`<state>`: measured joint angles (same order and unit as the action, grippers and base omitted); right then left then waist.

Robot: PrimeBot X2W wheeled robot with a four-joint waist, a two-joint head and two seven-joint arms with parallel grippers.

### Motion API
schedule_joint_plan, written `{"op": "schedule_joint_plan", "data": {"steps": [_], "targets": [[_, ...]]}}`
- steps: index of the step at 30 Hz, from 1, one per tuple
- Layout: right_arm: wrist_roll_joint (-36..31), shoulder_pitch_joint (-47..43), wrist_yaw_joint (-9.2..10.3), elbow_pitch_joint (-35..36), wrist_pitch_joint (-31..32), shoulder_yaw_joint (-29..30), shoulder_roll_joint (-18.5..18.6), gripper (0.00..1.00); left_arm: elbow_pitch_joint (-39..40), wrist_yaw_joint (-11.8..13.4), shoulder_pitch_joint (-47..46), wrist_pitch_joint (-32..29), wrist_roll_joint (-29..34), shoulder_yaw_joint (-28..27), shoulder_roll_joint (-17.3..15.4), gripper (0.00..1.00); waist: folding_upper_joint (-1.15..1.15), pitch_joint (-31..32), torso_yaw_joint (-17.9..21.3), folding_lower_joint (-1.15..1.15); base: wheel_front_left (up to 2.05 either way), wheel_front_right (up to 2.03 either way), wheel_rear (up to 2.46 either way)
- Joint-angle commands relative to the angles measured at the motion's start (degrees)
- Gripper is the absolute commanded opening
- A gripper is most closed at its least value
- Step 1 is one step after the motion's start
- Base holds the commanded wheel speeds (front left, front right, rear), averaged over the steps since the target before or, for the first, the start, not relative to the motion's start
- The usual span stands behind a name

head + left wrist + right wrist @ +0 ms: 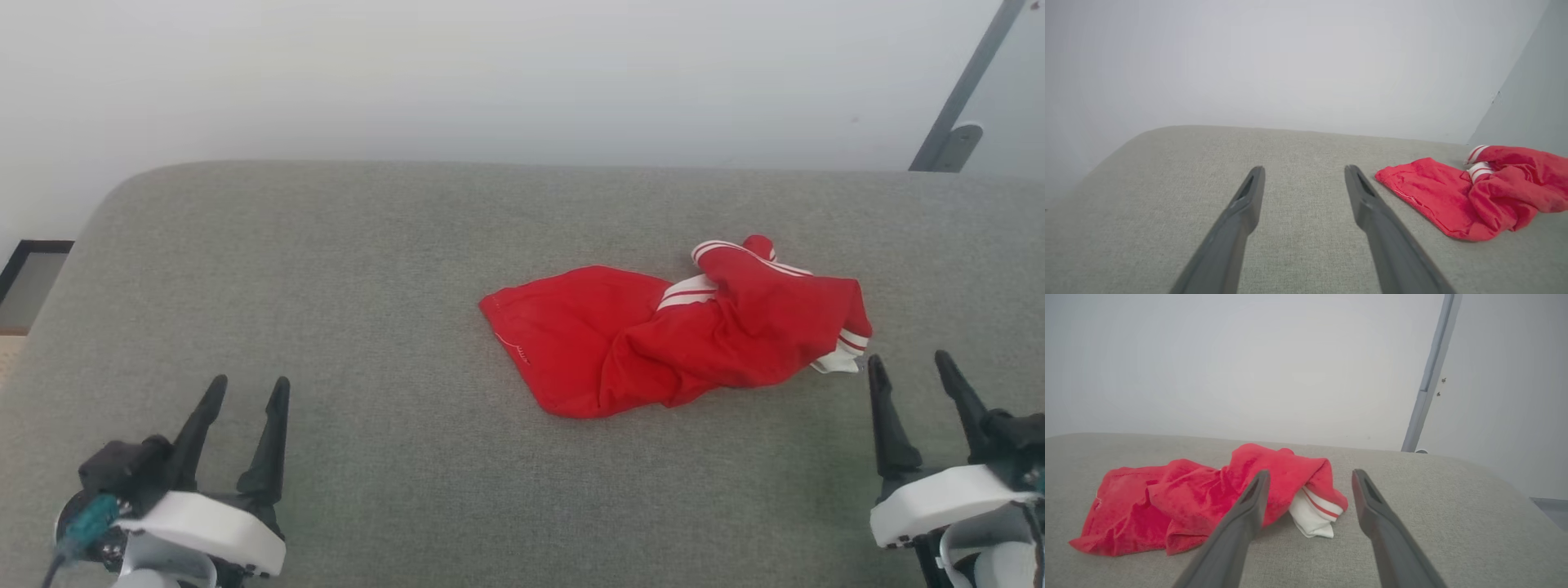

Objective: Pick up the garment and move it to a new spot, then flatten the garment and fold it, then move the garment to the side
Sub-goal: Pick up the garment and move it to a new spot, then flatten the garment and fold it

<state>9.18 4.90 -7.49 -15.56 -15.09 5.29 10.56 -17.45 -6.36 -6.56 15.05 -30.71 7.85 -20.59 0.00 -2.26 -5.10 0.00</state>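
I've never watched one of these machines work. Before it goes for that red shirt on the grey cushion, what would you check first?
1. Left end effector open and empty: ok.
2. Right end effector open and empty: ok; it sits close to the white sleeve cuff.
3. Red jersey in plain sight, resting on the grey cushion: ok.
4. Jersey lying flat: not ok; it is crumpled and folded over itself.
5. Room for a new spot: ok; bare cushion shows on the robot's left of the jersey.
6. Which face of the jersey is up: cannot tell.
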Motion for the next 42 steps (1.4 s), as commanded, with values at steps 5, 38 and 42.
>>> {"op": "schedule_joint_plan", "data": {"steps": [5,38,42], "targets": [[1.1,0.8,0.0,1.7,-0.1,0.5,-0.3,1.0,7.9,-0.5,4.8,0.2,9.9,-6.6,4.1,1.0,0.0,0.3,0.7,0.0,0.0,0.0,0.0],[4.8,7.0,0.0,-1.3,21.6,-9.5,9.2,1.0,9.9,-1.1,7.4,0.2,12.0,-7.8,10.7,1.0,0.0,-4.0,2.2,0.0,0.0,0.0,0.0],[8.2,11.6,0.02,-1.4,34.8,-15.8,16.0,1.0,9.3,-1.1,5.5,0.2,11.8,-6.9,11.3,1.0,0.0,-7.2,1.3,0.0,0.0,0.0,0.0]]}}
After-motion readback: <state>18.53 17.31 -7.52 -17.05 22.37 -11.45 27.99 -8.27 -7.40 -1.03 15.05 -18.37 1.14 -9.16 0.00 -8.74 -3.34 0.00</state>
